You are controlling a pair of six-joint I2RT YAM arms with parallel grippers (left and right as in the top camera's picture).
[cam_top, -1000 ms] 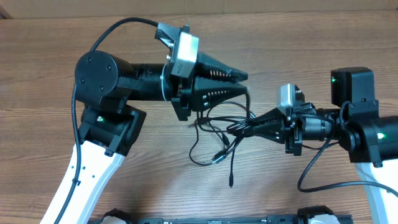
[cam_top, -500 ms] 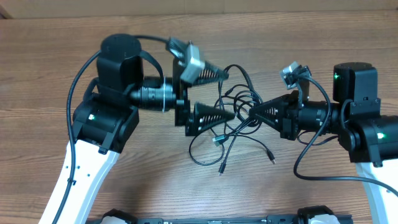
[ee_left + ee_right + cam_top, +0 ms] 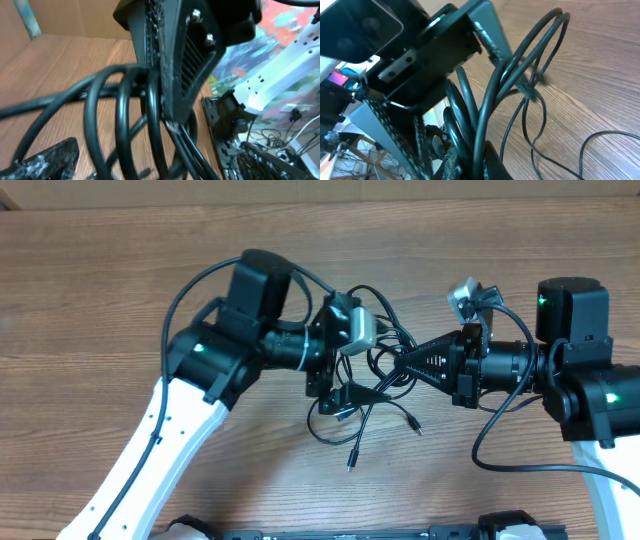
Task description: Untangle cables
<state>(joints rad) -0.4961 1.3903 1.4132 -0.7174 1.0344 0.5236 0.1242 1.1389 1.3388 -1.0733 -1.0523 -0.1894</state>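
Note:
The cables [image 3: 385,348] are thin black cords tangled in the middle of the table, with loose plug ends trailing toward the front [image 3: 352,461]. My right gripper [image 3: 402,366] is shut on a bunch of the cables [image 3: 492,95], pinched between its fingers [image 3: 462,162]. My left gripper [image 3: 366,366] stands wide open right against the tangle, one jaw on each side of the cable loops [image 3: 125,120]. In the left wrist view the right gripper's fingers [image 3: 170,55] rise just behind those loops. Nothing is pinched in the left jaws.
The wooden table [image 3: 120,270] runs under both arms. The left arm's body [image 3: 210,365] and the right arm's body [image 3: 575,380] flank the tangle, each with a thick black wire of its own. A table edge lies at the far side.
The left gripper has opened wide and come down, closing in on the tangle. The right gripper has stayed shut on the cables, and the loose ends have shifted.

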